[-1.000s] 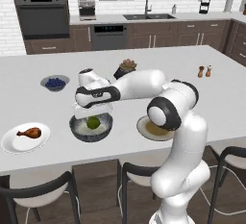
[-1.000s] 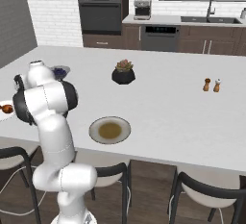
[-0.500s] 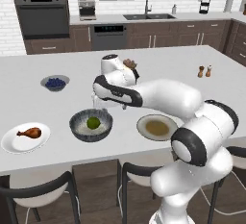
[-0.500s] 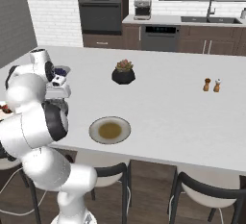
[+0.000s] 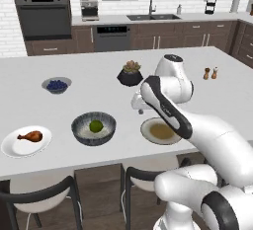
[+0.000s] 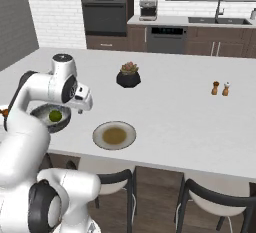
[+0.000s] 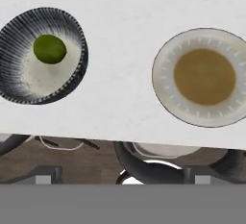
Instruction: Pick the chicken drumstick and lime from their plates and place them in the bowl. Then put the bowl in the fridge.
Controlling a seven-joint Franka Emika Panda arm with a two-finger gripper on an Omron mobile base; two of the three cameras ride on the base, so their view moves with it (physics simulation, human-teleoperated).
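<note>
Currently the lime [image 5: 95, 125] sits inside the bowl [image 5: 94, 128], dark grey outside, pale speckled inside, near the front edge of the white counter [image 5: 99, 83]. From the hand view the lime [image 7: 49, 48] lies off-centre in the bowl [image 7: 42, 56], toward one wall. Chicken drumstick [image 5: 30, 136] lies on the white plate [image 5: 25, 142] at the counter's left front, well apart from the bowl, bone end pointing left. Tan-brown plate [image 5: 158, 131] with grey-beige rim is bare, just right of the bowl; same plate shows in the right base view [image 6: 114, 135] and the hand view [image 7: 204, 77].

Gripper [image 5: 140, 104] hovers above the counter between bowl and tan plate, touching nothing. Fingers are hard to make out in the base views, probably hidden by the hand body; jaws stand fully apart, nothing between them.

Small blueberry bowl [image 5: 56, 85] sits at back left, black plant pot [image 5: 130, 75] mid-counter, salt and pepper shakers [image 5: 210, 73] to the right. Dark chairs [image 5: 143, 179] stand under the counter's front edge.
</note>
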